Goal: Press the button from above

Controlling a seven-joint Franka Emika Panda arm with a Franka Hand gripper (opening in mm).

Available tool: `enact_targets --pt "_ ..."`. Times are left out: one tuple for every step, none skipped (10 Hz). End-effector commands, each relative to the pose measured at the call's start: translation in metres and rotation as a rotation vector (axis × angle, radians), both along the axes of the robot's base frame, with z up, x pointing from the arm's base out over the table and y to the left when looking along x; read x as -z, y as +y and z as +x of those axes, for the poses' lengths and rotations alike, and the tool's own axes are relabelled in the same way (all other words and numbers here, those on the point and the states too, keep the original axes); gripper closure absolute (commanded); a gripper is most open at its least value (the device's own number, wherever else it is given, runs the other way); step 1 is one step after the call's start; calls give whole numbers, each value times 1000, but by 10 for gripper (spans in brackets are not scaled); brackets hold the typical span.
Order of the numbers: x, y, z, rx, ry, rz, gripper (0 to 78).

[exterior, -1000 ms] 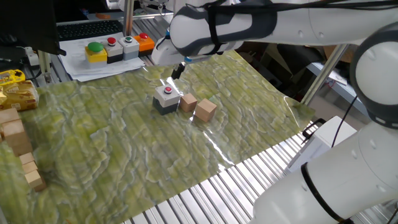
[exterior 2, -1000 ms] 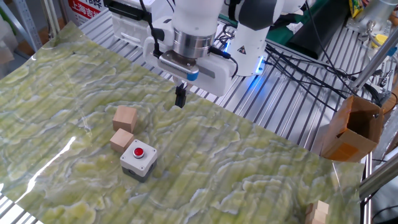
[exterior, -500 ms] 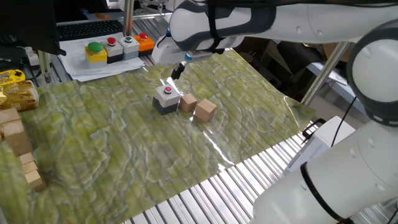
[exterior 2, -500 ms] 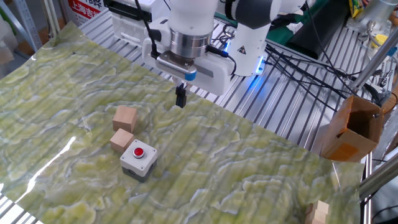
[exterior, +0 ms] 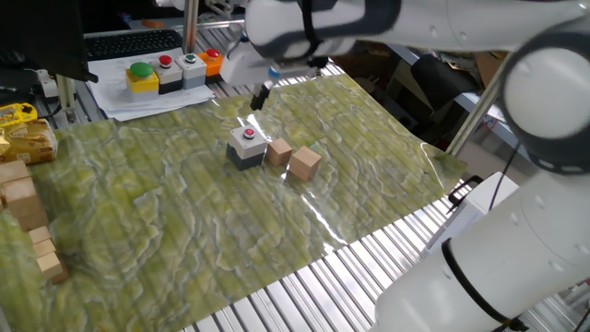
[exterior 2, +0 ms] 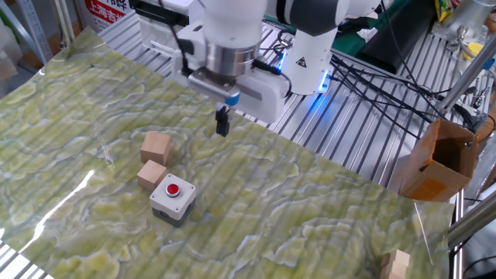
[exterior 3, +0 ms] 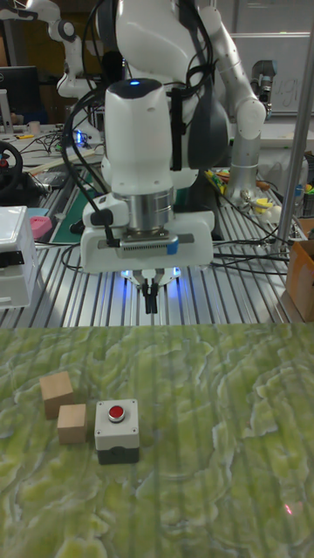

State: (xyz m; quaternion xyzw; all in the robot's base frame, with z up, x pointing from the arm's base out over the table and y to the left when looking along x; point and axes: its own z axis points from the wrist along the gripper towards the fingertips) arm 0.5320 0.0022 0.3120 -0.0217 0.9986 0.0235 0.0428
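Arm reaches in from the top of the frame in the other fixed view, wrist vertical, gripper (exterior 2: 222, 124) pointing straight down and held clear above the bench (exterior 2: 325, 217) — no contact with anything. Fingers appear as one dark narrow stub; no gap remains between the tips. The button (exterior 2: 172, 188) sits lower left of centre on its white-topped, grey-based box, resting on the green mottled cover, well apart from the gripper and forward of it. Two wooden cubes (exterior 2: 154, 146) lie just beside the box — the nearer one close against its side.
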Motion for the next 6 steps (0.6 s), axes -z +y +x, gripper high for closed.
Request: enact_targets --pt "-13 -32 40 -61 32 2 776" --pt "-13 -37 44 -69 31 0 776" --pt "-13 -37 44 -64 29 -1 776" --pt "-10 -38 43 -69 24 -2 776" --pt "-9 -38 42 -69 23 -3 776" --pt "-5 -39 41 -71 18 -5 776"
